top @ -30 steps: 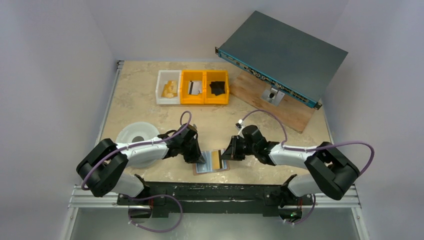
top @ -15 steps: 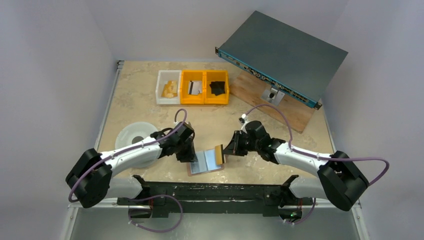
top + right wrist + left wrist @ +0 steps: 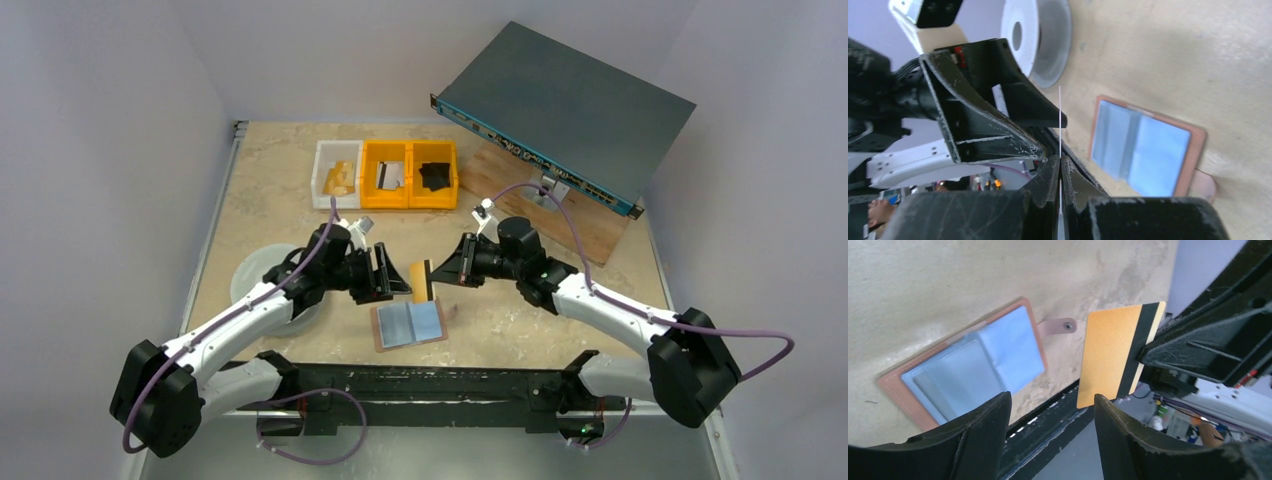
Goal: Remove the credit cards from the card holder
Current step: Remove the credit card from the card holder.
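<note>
Gold credit card (image 3: 421,281) is out, clamped at its stripe edge in the right pincer (image 3: 437,278) and held upright above the card holder (image 3: 408,325), which lies open near the surface (image 3: 290,200) front edge; left pincer (image 3: 393,278) stands apart facing the card, probably for a handoff, with free room toward the bins (image 3: 410,175).

White arm links (image 3: 610,306), blk joints (image 3: 690,375), scuffed blk claws (image 3: 396,276) — purple cables (image 3: 331,212).

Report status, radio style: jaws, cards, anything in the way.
Right jaws shut on gold card, held aloft. Left jaws open, empty, close beside it. Card holder lies open, flat.
</note>
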Available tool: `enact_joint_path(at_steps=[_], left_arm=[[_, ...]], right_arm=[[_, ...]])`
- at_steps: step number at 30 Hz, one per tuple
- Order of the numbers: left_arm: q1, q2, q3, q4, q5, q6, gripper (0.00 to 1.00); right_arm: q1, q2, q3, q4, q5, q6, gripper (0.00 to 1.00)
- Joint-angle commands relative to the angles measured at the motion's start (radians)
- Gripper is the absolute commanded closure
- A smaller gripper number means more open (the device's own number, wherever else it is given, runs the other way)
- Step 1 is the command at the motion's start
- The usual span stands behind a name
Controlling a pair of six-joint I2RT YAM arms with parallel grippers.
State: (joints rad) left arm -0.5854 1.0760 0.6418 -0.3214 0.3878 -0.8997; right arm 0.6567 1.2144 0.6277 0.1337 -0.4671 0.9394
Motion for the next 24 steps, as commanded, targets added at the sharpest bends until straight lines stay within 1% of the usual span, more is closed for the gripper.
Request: enact_joint_path(at_steps=[1,4,5,8,10,11,13,16,17,18,22,24], left_arm=[[0.055,-0.055,-0.048,0.219,0.208,-0.034,0.39],[0.068,-0.058,-0.074,0.3,0.259,-0.071,0.38],[0.07,-0.056,-0.085,0.361,0.276,-0.089,0.38],[0.074,-0.038,-0.113,0.466,0.314,-0.141,0.39],[0.074,-0.018,-0.128,0.528,0.328,-0.17,0.43],[0.074,-0.009,-0.133,0.547,0.334,-0.181,0.47],[0.074,0.006,-0.143,0.588,0.343,-0.205,0.6],[0.074,0.013,-0.146,0.604,0.347,-0.218,0.89],[0.074,0.014,-0.144,0.603,0.345,-0.218,0.96],[0.073,0.013,-0.143,0.596,0.341,-0.215,1.0],[0.074,-0.012,-0.113,0.469,0.267,-0.156,1.0],[0.073,-0.027,-0.079,0.372,0.209,-0.113,1.0]], right_arm=[[-0.018,-0.013,0.038,0.142,-0.133,0.093,1.0],[-0.018,-0.001,0.037,0.195,-0.171,0.129,1.0],[-0.019,0.005,0.035,0.208,-0.183,0.135,1.0],[-0.018,0.016,0.027,0.241,-0.201,0.156,1.0],[-0.017,0.019,0.023,0.257,-0.203,0.162,1.0],[-0.018,0.019,0.023,0.255,-0.202,0.162,1.0],[-0.018,0.017,0.021,0.246,-0.195,0.158,1.0],[-0.018,0.006,0.023,0.204,-0.168,0.131,1.0],[-0.018,-0.001,0.023,0.184,-0.155,0.121,1.0],[-0.017,-0.008,0.025,0.157,-0.135,0.108,0.95],[-0.017,-0.06,0.054,-0.014,-0.004,0.025,0.48],[-0.018,-0.104,0.078,-0.117,0.096,-0.02,0.27]])
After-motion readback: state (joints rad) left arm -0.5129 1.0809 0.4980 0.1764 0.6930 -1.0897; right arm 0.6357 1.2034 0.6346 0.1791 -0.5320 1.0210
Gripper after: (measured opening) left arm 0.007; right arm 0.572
